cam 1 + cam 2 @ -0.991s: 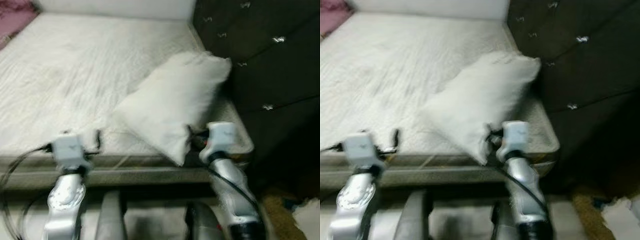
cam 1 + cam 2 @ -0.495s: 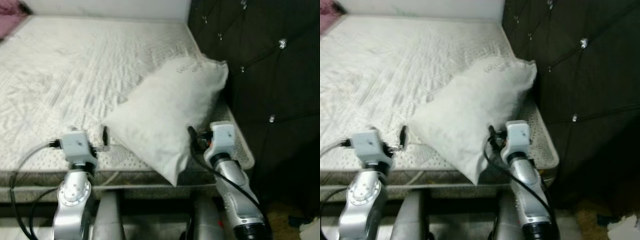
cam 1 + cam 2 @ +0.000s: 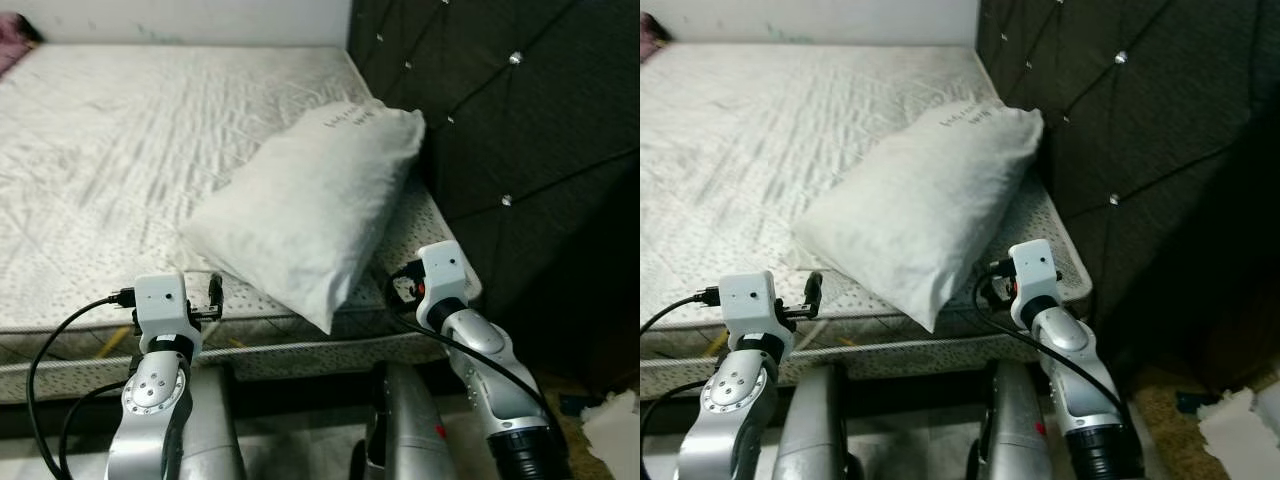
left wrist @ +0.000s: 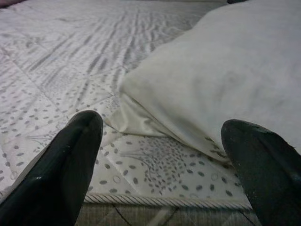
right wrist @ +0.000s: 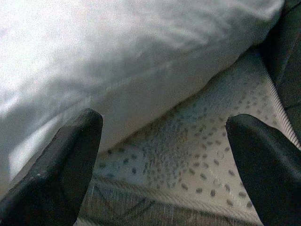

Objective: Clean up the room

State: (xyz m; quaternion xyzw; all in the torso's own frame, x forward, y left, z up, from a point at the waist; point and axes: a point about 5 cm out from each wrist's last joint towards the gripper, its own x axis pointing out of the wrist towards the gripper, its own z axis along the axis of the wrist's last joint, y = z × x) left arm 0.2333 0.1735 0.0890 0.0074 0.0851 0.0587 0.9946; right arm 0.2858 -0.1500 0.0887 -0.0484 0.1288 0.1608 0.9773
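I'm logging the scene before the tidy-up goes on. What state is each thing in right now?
Pillow: lying askew on the mattress, one corner over the edge, not held.
Mattress: bare, quilted top wrinkled.
Left gripper: fingers open, at the mattress edge, short of the pillow.
Right gripper: fingers open, beside the pillow's near side.

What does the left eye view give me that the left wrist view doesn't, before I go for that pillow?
Left eye view alone: the dark tufted headboard that the pillow's far end leans on, crumpled paper on the floor, and both arms, with the left claw and right claw at the mattress's near edge, either side of the pillow's overhanging corner.

Left wrist view alone: the left claw's fingers spread wide, the pillow's edge lying flat on the dotted quilting.

Both: the white pillow on the bare mattress.
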